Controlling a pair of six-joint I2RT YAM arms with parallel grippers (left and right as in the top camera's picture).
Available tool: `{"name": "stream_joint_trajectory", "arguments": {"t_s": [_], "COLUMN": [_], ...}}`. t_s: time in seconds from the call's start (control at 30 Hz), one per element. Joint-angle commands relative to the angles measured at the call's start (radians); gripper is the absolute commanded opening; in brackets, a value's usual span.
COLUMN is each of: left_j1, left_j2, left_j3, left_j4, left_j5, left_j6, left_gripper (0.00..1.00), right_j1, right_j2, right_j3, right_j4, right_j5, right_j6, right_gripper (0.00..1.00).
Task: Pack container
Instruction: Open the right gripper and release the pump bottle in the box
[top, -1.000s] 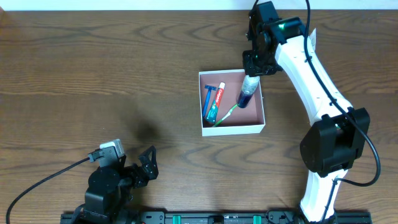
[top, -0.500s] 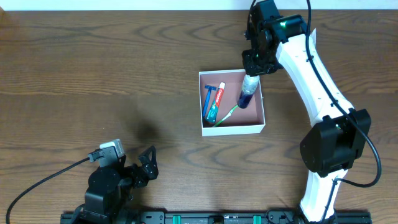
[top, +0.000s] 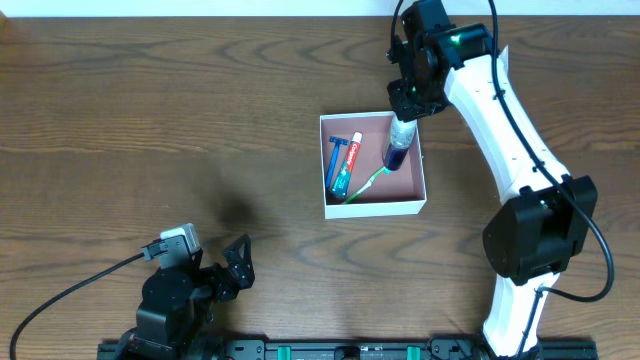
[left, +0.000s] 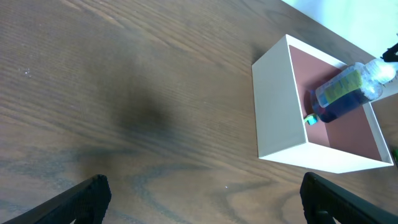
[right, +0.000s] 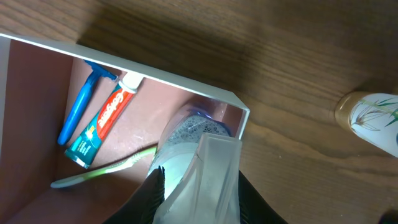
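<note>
Right gripper (top: 405, 108): clenched on the cap end of a clear plastic bottle of blue liquid (top: 397, 150), held tilted, neck up between the fingers, base down inside the box. Left gripper (top: 238, 265): far off toward the near-left, jaws wide apart, holding nothing.

Directly beneath the right gripper: square shallow cardboard container (top: 375, 209), white outer walls, pinkish-brown inside. Bottle base apparently down near the corner closest to the gripper; contact with the floor not confirmed from the wrist view.

Just outside that corner, on bare table beside the gripper: small pale bottle with a leaf print (right: 370, 115), not packed.

Farther in from the gripper, lying flat: green toothbrush (top: 365, 186), slanting under the blue bottle; red, white and teal toothpaste tube (top: 345, 168); blue plastic razor (top: 334, 158), farthest away, along the opposite wall.

Step judged: setting the blue bottle in, as the fourth item. Next, probably: lower until the bottle settles, open the jaws, lift straight up clear of the wall. Take care not to drag the toothbrush or tip the box.
</note>
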Motion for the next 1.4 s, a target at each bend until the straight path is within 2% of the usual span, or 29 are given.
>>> {"name": "stream_joint_trajectory", "arguments": {"t_s": [0.0, 0.33, 0.6, 0.93, 1.17, 1.37], "left_j1": [0.005, 0.005, 0.005, 0.005, 0.005, 0.005], "left_j2": [-0.004, -0.004, -0.004, -0.004, -0.004, -0.004], "left_j3": [0.004, 0.004, 0.004, 0.004, 0.004, 0.004], "left_j4": [0.0, 0.0, 0.0, 0.0, 0.0, 0.0], "left_j5": [-0.005, -0.005, -0.005, -0.005, -0.005, -0.005], "left_j6": [0.002, 0.002, 0.002, 0.002, 0.002, 0.002], "left_gripper": [0.98, 0.98, 0.98, 0.98, 0.98, 0.98], "right_j1": [0.005, 0.005, 0.005, 0.005, 0.005, 0.005], "right_j2": [-0.069, -0.074, -0.074, -0.074, -0.074, -0.074], "right_j3": [0.034, 0.034, 0.034, 0.034, 0.034, 0.034], "right_j4": [0.003, 0.018, 0.009, -0.008, -0.009, -0.016], "right_j5": [-0.007, 0.0, 0.028, 0.056, 0.037, 0.037], "right_j6": [-0.023, -0.062, -0.177, -0.187, -0.183, -0.175], "right_gripper": [0.13, 0.15, 0.17, 0.18, 0.31, 0.38]}}
